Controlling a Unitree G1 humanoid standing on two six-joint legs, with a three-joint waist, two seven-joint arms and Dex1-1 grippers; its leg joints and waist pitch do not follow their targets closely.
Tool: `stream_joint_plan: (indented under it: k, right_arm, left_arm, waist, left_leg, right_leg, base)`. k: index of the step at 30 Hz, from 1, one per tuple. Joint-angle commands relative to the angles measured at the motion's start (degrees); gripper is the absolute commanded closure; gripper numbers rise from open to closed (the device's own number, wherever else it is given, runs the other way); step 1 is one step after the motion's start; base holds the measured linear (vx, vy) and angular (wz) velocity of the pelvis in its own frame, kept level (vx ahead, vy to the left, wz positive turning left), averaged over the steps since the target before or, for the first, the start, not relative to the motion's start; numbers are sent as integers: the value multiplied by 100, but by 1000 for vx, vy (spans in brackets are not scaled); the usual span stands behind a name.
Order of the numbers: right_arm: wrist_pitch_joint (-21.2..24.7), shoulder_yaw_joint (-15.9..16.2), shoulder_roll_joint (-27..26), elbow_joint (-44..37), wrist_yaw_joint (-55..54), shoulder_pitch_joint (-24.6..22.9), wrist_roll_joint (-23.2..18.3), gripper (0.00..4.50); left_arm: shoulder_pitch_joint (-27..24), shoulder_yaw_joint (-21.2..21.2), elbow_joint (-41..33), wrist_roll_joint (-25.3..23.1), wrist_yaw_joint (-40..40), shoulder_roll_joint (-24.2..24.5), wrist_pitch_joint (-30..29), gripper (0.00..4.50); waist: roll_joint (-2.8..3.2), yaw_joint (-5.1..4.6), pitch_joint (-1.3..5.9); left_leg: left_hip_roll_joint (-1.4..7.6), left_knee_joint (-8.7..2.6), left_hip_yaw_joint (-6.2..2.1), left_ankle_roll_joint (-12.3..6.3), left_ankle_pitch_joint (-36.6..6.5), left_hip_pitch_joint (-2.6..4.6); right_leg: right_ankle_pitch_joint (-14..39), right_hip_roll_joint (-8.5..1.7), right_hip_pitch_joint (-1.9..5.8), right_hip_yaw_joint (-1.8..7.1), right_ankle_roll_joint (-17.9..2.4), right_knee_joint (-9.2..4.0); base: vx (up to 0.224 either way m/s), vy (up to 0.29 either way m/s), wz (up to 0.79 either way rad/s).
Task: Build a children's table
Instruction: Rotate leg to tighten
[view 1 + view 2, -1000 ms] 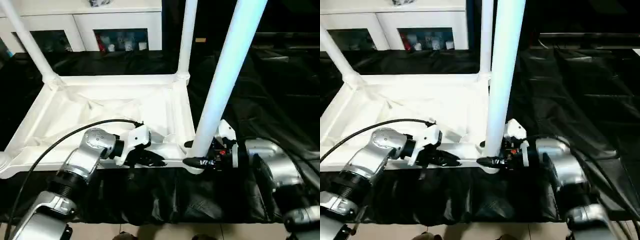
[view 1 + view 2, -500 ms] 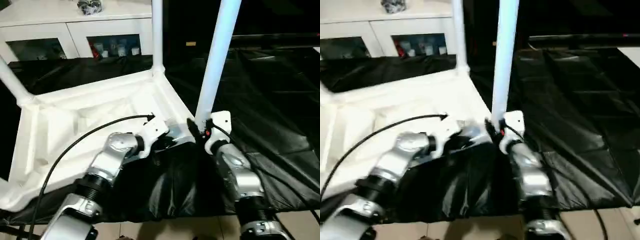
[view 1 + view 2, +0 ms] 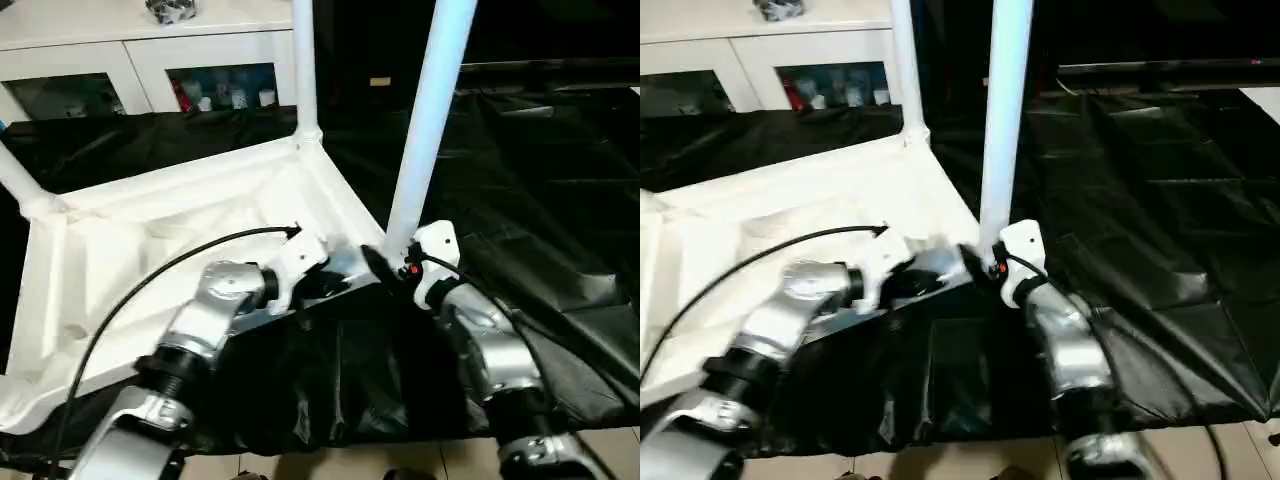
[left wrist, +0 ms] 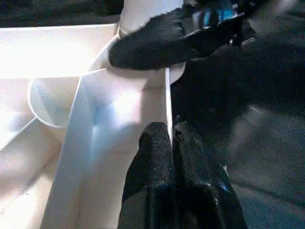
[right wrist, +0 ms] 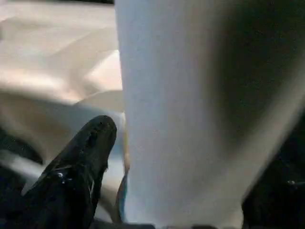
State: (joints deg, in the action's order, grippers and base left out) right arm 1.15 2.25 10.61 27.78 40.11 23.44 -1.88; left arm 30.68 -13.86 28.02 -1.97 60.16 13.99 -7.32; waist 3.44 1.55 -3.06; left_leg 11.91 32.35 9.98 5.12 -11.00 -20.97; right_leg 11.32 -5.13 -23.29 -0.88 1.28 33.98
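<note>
Three legs stand upright in the tabletop (image 3: 150, 240), which has swung round; left gripper (image 4: 172, 139) clenched on its rim, right gripper (image 3: 385, 268) loosening around the nearest leg (image 3: 425, 120), probably seated.

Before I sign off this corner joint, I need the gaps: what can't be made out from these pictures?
- Near leg: top cut off by the head views' upper edge.
- Its seat in the tabletop socket: hidden behind the right gripper.
- Right gripper's second finger: hidden behind the leg in the right wrist view.
- Left gripper: shut at the rim.

Upturned white tabletop (image 3: 150, 230) on black-sheeted surface (image 3: 540, 180)
</note>
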Motion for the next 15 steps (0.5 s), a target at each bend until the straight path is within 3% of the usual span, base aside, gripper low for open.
stream_joint_plan:
  k: [1, 3, 7, 9, 10, 15]
  right_arm:
    - [31, 323, 11, 132, 567, 14, -14, 79]
    - [57, 362, 356, 61, 1336, 51, -218, 79]
    - [338, 413, 683, -50, 2289, 89, -608, 112]
    - [464, 499, 822, -122, 2683, 77, -718, 118]
    - [584, 568, 916, -178, 2953, 67, -796, 147]
    - [865, 783, 1157, -286, 3723, 90, -934, 176]
  left_arm:
    - [-68, -156, -129, 152, 326, -7, 173, 450]
    - [-68, -147, -138, 245, 641, 155, 214, 450]
    - [-54, -175, -116, 338, 1102, 391, 267, 450]
    - [-32, -190, -84, 367, 1256, 479, 280, 450]
    - [-9, -204, -59, 385, 1352, 535, 280, 450]
    - [88, -245, 29, 401, 1621, 698, 280, 450]
  waist:
    - [-65, -9, 325]
    - [-98, 31, 329]
    - [-121, 57, 324]
    - [-108, 73, 309]
    - [-137, 80, 299]
    - [-134, 134, 301]
  left_leg:
    - [15, -279, 61, -603, -606, -1]
    - [28, -246, 81, -794, -469, 0]
    - [38, -234, 87, -866, -517, 5]
    - [61, -239, 93, -859, -615, 18]
    - [62, -244, 94, -843, -650, 17]
    - [74, -235, 97, -842, -579, 26]
  right_leg:
    - [-433, -106, 322, 69, -1669, -289]
    - [-721, -97, 327, 54, -1794, -248]
    - [-600, -107, 325, 52, -1878, -232]
    - [-366, -120, 300, 52, -1911, -246]
    - [-280, -119, 305, 54, -1914, -248]
    - [-273, -130, 288, 58, -1924, -235]
  base:
    - [0, 0, 0]
    - [0, 0, 0]
    - [0, 0, 0]
    - [0, 0, 0]
    - [0, 0, 0]
    - [0, 0, 0]
